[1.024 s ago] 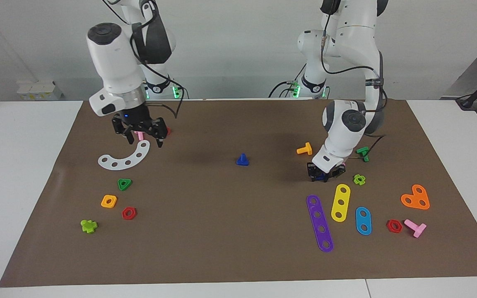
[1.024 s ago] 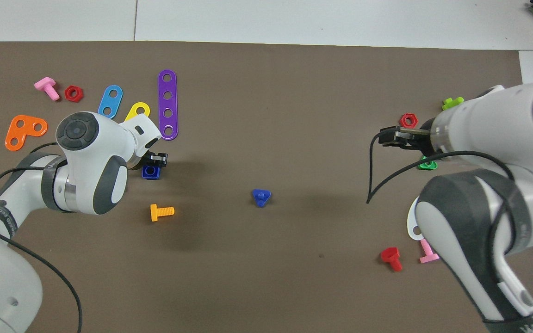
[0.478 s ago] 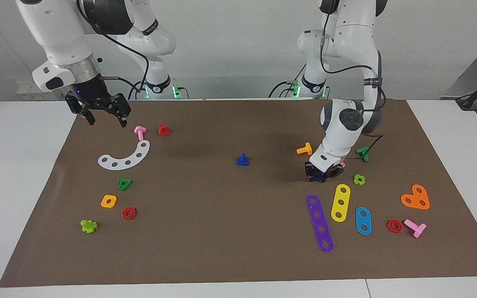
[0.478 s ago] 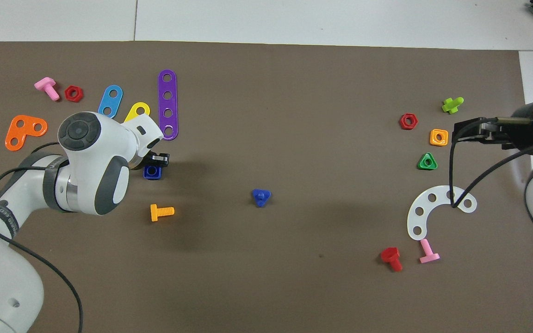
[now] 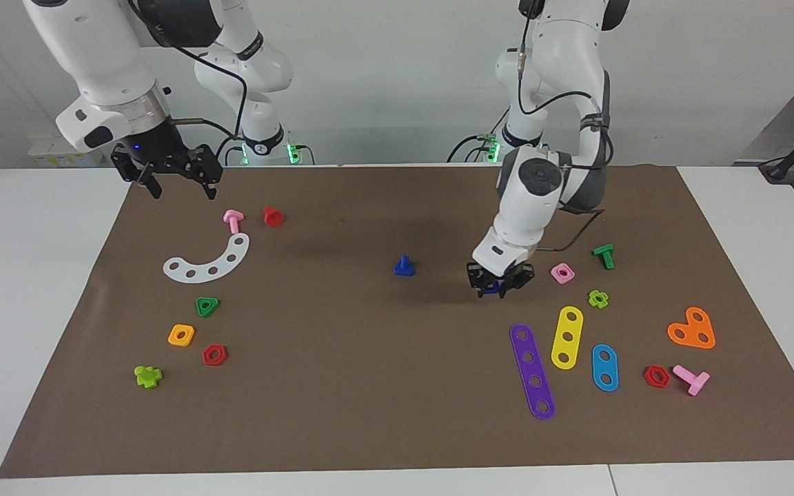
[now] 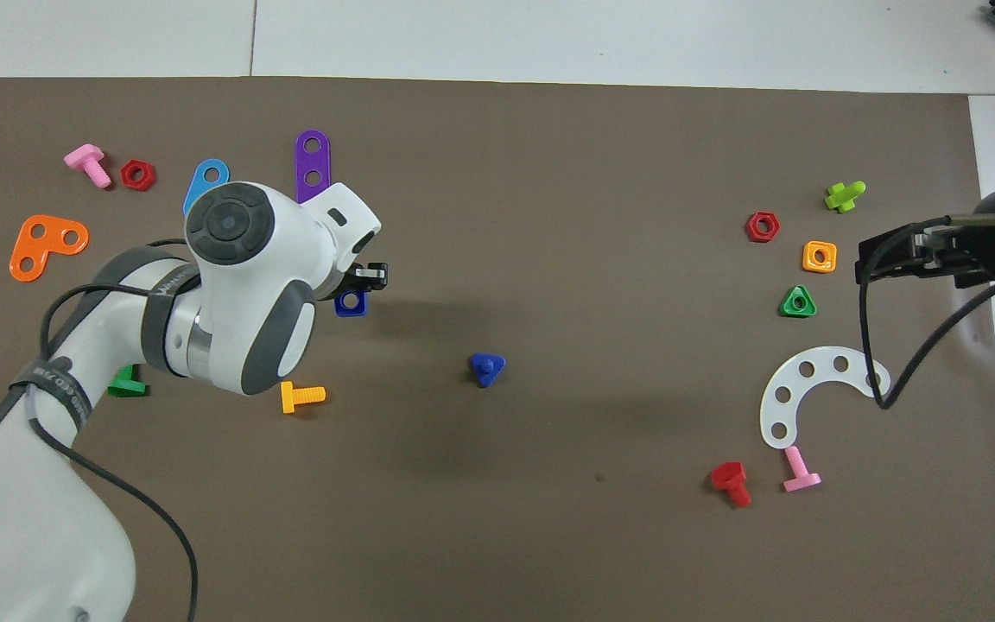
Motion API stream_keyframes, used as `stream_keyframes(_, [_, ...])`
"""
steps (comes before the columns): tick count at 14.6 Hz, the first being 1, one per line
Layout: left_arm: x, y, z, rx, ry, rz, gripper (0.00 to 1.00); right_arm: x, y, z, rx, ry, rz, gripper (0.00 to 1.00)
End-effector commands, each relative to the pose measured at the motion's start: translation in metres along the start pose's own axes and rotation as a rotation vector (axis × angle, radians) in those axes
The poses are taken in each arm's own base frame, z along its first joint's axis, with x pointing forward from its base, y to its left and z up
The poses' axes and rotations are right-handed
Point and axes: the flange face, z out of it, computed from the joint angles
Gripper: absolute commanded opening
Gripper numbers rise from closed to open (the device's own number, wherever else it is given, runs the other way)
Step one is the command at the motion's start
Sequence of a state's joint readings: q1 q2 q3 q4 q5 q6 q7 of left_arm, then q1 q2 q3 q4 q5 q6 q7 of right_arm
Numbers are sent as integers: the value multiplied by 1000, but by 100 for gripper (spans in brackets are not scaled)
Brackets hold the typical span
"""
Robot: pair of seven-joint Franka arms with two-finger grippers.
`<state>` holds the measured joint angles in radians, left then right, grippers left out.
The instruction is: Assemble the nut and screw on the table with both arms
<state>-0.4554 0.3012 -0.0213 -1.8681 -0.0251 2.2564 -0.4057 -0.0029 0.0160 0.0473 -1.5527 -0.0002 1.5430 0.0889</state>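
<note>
Fingers (image 5: 490, 289) seemingly around nut (image 6: 350, 303)

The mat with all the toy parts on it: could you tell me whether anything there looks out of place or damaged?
Nothing stands out. The loose parts lie flat on the mat, the blue screw stands head-down mid-mat, and the left gripper holds the blue nut. The right gripper waits open.

The left arm (image 5: 548, 186) bends down steeply over the brown mat (image 5: 369, 386), its wrist tilted toward the mat's middle. The left gripper (image 5: 500, 284) hangs just above the mat, fingers clamped on the blue nut (image 6: 350, 303). The right arm (image 5: 104, 62) is raised, waiting; the right gripper (image 5: 175, 184), fingers spread wide, hangs over the mat's edge at its own end.
</note>
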Motion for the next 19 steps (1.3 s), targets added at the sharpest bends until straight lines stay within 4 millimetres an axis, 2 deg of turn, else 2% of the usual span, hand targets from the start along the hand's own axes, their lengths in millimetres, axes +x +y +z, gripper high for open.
stream_keyframes(1, [-15,52,-6,2,-26,-73,0,-23,-4,3,10,-7,-26,100])
stream_keyframes(6, [-53,107,0,5,-42,-168,0,-19,-23,1,4,22,-60,100])
stream_keyframes(9, [-66,121,3,4,-42,-210,0,-20,-24,1,5,21,-61,100])
stream_keyframes(13, [-86,130,10,18,-58,-212,0,-20,-23,1,23,13,-58,100])
stream_keyframes(19, [-95,135,18,10,-50,-228,0,-22,-21,2,22,2,-55,100])
